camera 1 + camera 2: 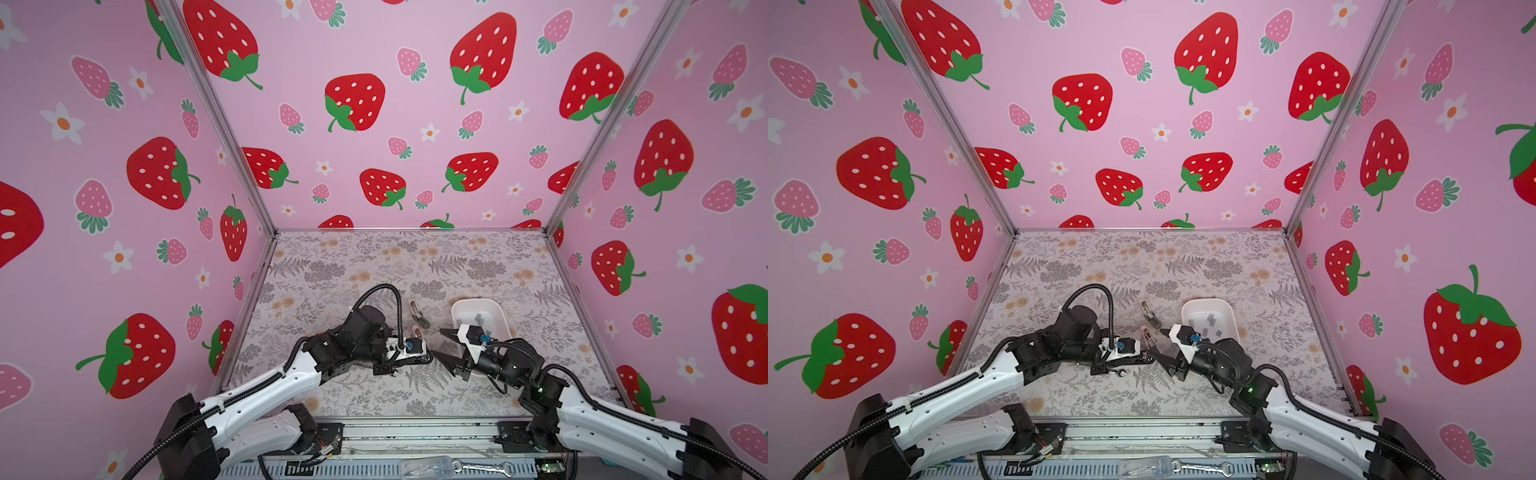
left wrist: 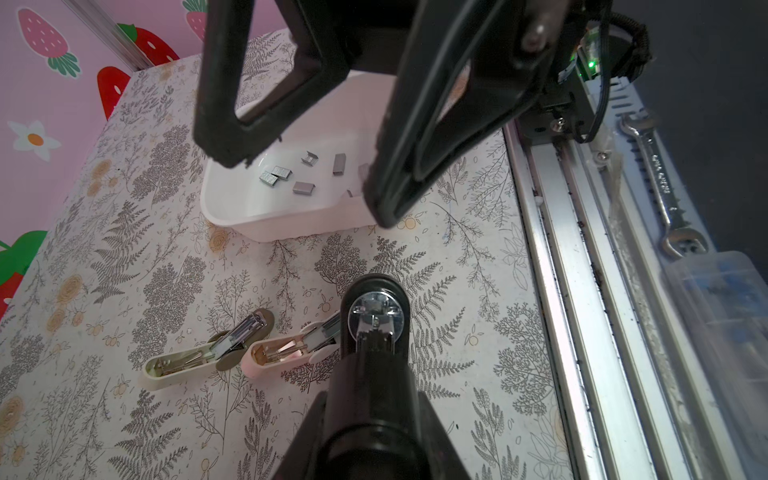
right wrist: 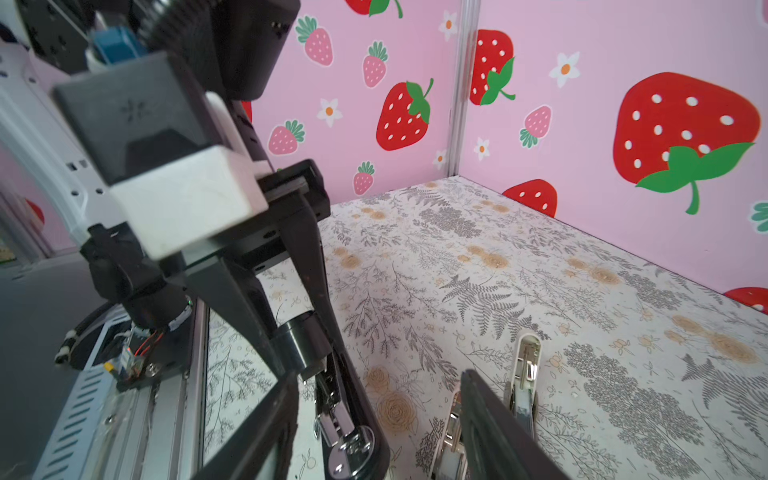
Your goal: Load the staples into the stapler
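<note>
My left gripper [image 2: 370, 395] is shut on the black stapler [image 2: 376, 316], which points away from it with its silver metal end showing. In both top views the stapler [image 1: 424, 359] [image 1: 1144, 356] sticks out of the left gripper [image 1: 409, 358] at the table's middle. My right gripper [image 1: 446, 349] [image 3: 378, 374] stands open just beyond the stapler's tip [image 3: 353, 449], with nothing between its fingers. The staples [image 2: 282, 174] [image 1: 1210, 322] lie loose as several grey strips in the white tray [image 2: 270, 224] [image 1: 473, 305], behind the right gripper.
A small beige stapler [image 2: 187, 365] [image 3: 525, 365] and a small pink one [image 2: 282, 353] [image 1: 415, 332] lie side by side just beyond the black stapler. The metal rail [image 2: 582, 291] runs along the table's front edge, with a wrench [image 2: 660, 187] on the near side of it.
</note>
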Available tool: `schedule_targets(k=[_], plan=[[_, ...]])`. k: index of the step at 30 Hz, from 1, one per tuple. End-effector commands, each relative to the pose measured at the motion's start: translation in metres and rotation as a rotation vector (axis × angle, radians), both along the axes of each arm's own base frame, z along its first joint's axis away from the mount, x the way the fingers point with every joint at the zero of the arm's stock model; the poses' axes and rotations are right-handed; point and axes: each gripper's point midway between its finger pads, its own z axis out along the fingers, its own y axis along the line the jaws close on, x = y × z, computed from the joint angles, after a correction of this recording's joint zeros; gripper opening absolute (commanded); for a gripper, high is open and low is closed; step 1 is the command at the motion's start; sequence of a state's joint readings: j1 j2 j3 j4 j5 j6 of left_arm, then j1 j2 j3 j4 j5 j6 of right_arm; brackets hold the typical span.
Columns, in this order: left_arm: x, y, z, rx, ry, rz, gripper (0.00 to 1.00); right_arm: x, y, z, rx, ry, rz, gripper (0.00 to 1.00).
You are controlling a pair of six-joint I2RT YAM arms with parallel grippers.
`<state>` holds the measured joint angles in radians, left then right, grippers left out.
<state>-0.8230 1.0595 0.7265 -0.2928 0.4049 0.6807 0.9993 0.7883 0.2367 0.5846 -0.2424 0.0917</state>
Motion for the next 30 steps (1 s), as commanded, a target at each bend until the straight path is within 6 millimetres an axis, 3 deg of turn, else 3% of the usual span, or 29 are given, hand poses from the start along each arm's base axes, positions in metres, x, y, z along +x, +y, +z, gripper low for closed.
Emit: schedule_targets(k=[1,9,24,30], plan=[[0.001,-0.014,0.04,-0.094,-0.073,-0.056,0.0,-0.015,0.009,-0.006,-0.036,-0.048,0.104,0.62],[-0.001,-0.016,0.042,-0.096,-0.068,-0.072,0.0,-0.019,0.024,-0.029,-0.105,-0.018,0.165,0.56],[-0.004,-0.017,0.04,-0.085,-0.069,-0.098,0.0,-0.018,0.042,-0.031,-0.14,-0.016,0.168,0.49],[-0.006,-0.017,0.044,-0.103,-0.071,-0.104,0.0,-0.02,0.047,-0.041,-0.173,-0.008,0.179,0.44]])
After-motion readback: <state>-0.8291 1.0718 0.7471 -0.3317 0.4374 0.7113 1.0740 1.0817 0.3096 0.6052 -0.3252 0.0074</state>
